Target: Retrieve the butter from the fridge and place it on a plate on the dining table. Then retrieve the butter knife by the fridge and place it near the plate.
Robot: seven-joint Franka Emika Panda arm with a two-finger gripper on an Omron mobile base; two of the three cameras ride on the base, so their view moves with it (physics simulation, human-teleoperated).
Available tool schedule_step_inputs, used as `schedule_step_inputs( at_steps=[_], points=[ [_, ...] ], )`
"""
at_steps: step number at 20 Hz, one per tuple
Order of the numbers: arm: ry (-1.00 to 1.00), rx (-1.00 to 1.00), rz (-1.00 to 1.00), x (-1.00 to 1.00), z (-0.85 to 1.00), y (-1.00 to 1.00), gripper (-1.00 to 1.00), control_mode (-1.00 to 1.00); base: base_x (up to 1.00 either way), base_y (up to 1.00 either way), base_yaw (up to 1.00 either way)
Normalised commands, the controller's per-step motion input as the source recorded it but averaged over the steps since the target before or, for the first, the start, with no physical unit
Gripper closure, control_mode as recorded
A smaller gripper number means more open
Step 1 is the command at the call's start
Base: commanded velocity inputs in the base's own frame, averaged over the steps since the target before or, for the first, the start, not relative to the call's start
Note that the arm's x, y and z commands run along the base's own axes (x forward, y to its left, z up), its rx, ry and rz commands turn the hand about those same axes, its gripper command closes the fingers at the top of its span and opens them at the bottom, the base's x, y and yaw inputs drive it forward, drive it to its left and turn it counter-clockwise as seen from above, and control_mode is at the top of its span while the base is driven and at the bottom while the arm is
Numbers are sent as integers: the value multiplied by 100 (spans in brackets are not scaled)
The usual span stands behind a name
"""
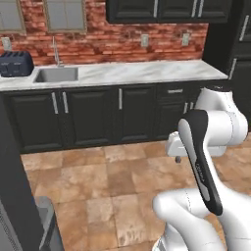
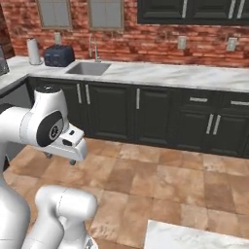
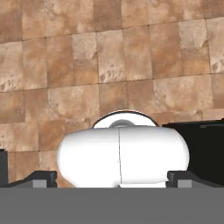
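Brown floor tiles [image 3: 109,52] lie below the downward-pointing, folded arm [image 1: 206,162].

The left base view looks from behind the arm [image 1: 211,162], on its left side. It faces forward and a bit down, toward a long marble worktop [image 1: 147,73] with a sink [image 1: 56,74], well away across the tiled floor [image 1: 108,181].

The right base view looks from behind the arm on its right side, facing the same way. Both views share the brick wall [image 2: 160,41], the sink, the toaster [image 2: 59,55], the dark cabinets [image 2: 146,114] and the floor.

The hand view looks almost straight down at the floor tiles [image 3: 109,57], from high above.
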Motion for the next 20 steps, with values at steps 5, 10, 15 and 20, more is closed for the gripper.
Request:
schedule_step_inputs(
  at_steps=[5, 10, 15, 20],
  points=[
    [0, 0, 0, 0, 0, 0, -100, 100, 100, 1, 22],
    [0, 0, 0, 0, 0, 0, -100, 100, 100, 7, 49],
    [0, 0, 0, 0, 0, 0, -100, 100, 99, 1, 56],
    [0, 0, 0, 0, 0, 0, -100, 100, 95, 4, 52]
  ],
)
